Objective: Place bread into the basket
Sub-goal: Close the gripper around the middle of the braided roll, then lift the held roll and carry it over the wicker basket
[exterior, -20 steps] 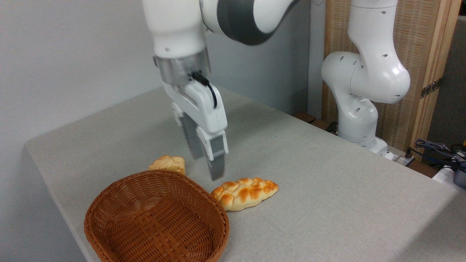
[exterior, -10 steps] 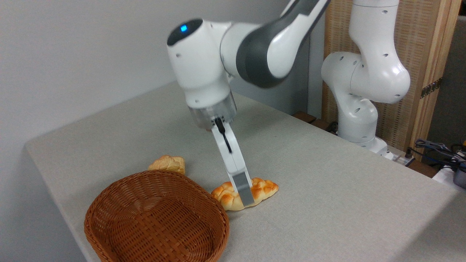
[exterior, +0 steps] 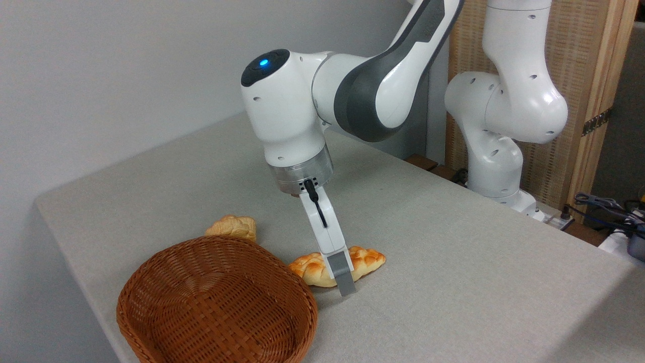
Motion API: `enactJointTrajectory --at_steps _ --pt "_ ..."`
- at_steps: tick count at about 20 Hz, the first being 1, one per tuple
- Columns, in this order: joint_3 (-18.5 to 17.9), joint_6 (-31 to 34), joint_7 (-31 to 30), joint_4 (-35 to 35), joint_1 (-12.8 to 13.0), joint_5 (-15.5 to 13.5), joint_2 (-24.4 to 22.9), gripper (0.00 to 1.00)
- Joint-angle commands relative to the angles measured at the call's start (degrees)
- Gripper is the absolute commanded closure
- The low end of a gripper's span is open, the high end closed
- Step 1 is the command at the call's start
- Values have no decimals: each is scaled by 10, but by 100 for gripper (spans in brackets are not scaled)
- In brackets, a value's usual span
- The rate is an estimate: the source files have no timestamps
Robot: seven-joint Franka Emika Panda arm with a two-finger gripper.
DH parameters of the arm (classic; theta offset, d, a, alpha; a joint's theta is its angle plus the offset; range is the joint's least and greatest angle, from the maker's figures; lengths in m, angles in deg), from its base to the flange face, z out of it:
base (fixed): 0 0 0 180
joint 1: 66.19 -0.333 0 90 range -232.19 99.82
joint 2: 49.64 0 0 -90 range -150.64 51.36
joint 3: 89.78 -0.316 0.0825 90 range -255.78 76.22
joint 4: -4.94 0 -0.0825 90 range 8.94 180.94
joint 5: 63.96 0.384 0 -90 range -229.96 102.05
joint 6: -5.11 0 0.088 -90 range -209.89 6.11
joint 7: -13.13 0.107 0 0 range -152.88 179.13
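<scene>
Straddling the braided bread [exterior: 365, 258] beside the basket [exterior: 151, 282], the gripper [exterior: 344, 282] reaches the table [exterior: 453, 242]; whether it grips is unclear, so squeezing mid-loaf looks wisest.

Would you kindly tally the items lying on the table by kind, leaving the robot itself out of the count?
Bread: 2, the long braided loaf and the smaller bread piece
Basket: 1, the woven basket
Total: 3
</scene>
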Motion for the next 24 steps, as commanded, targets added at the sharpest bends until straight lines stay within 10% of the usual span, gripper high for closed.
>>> enactJointTrajectory --at_steps 1,7,14,19,24 --pt "-7 -14 9 15 0 0 4 73" --pt "-6 15 8 8 0 -1 3 75" --pt "1 270 35 -160 7 -16 2 75" --pt "-21 239 -5 -270 6 -97 37 75" --pt "-7 66 -216 -295 7 -156 95 66"
